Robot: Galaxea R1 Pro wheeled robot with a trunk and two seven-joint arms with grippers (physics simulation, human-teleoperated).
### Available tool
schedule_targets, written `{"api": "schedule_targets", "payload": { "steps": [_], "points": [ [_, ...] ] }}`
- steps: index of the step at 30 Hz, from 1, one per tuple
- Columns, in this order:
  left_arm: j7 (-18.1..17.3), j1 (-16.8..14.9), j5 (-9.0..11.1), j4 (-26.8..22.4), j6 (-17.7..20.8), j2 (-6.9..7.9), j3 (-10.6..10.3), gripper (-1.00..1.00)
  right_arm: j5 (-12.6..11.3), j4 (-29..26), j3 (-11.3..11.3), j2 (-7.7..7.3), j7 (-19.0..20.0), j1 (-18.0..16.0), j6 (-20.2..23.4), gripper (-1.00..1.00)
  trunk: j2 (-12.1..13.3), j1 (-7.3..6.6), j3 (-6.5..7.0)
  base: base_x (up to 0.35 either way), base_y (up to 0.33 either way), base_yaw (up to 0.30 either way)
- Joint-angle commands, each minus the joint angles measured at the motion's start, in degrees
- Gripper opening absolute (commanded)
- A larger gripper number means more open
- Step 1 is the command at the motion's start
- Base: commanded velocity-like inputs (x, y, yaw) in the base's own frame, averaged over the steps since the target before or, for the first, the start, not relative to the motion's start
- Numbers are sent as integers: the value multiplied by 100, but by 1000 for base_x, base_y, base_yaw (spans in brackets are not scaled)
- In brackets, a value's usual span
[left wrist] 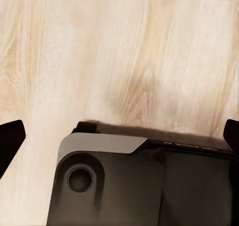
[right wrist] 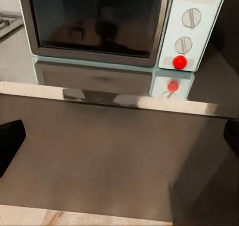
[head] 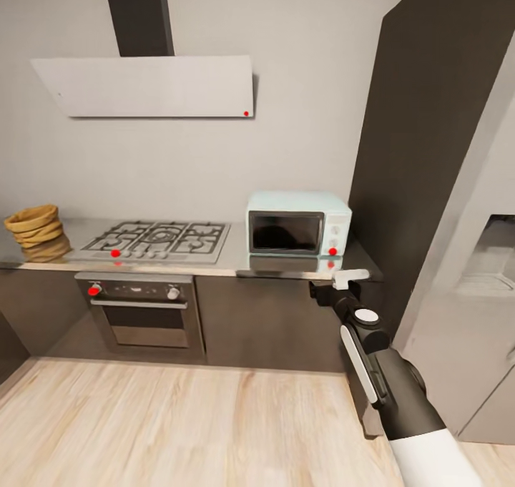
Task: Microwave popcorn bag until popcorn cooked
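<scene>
My right claw [head: 342,281] is raised toward the counter edge, its dark fingertips [right wrist: 10,142] spread wide with nothing between them. Just beyond it the microwave [head: 299,222] sits on the countertop [head: 286,267], door closed: mint-blue box, dark glass, cream panel with two dials and a red button. My left claw [left wrist: 119,136] hangs over the wood floor [left wrist: 119,47], also spread and empty. The tan stack far left of the claw, past the hob [head: 159,239], may be the bag [head: 36,228]; I cannot tell. I judge I am still approaching; next comes opening the door or fetching the bag.
</scene>
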Motion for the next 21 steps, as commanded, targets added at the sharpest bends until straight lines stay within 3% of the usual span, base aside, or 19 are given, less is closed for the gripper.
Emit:
{"api": "schedule_targets", "payload": {
  "steps": [1, 7, 13, 21],
  "points": [
    [2, -4, -2, 5, -18, -2, 21, 100, -10, -6, 12, -2, -35, -5, 30, 100, -5, 4, -8, 315, 235, 0],
    [2, -4, -2, 5, -20, -2, 21, 100, -1, -41, 0, -26, -35, -5, 41, 100, -5, 4, -8, 256, 117, 0],
    [2, -4, -1, 5, -19, -6, 21, 100, -1, -91, -439, -37, -29, -5, 52, 100, -5, 4, -8, 50, 2, 0],
    [2, -2, -1, 11, -24, -8, 21, 100, 24, -68, -474, -50, -43, -5, 53, 100, -5, 4, -8, 209, -37, 0]
  ]
}}
